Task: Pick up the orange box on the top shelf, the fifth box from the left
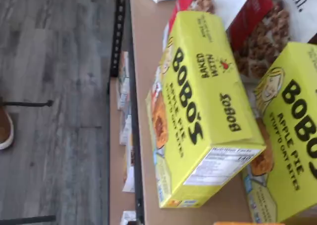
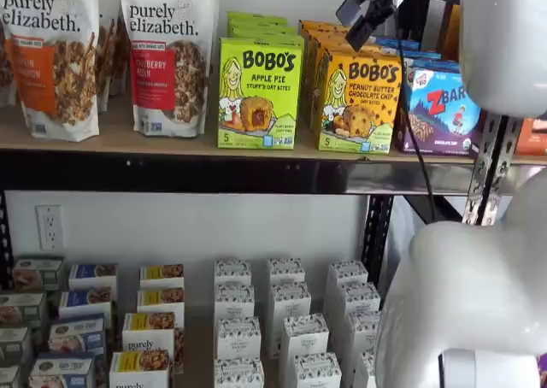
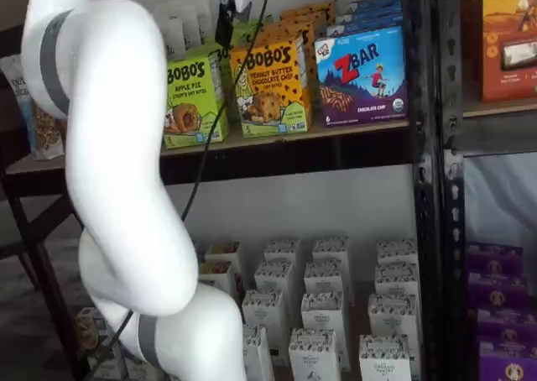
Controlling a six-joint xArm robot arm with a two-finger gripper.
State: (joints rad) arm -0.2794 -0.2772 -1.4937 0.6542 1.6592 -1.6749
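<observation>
Pickup barely begun: orange box [image 2: 359, 102] untouched and upright on the top shelf [image 2: 214, 176] between green box [image 2: 259, 93] and blue box [image 2: 438, 110], hand [image 2: 369, 16] poised above its top, gripper wide open, descent, clamp and lift all left.

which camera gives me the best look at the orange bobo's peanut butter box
A shelf view shows the orange box best: front face square-on, only the gripper crossing its top corner. The other shelf view shows it at an angle; the wrist view catches at most an orange sliver.
</observation>
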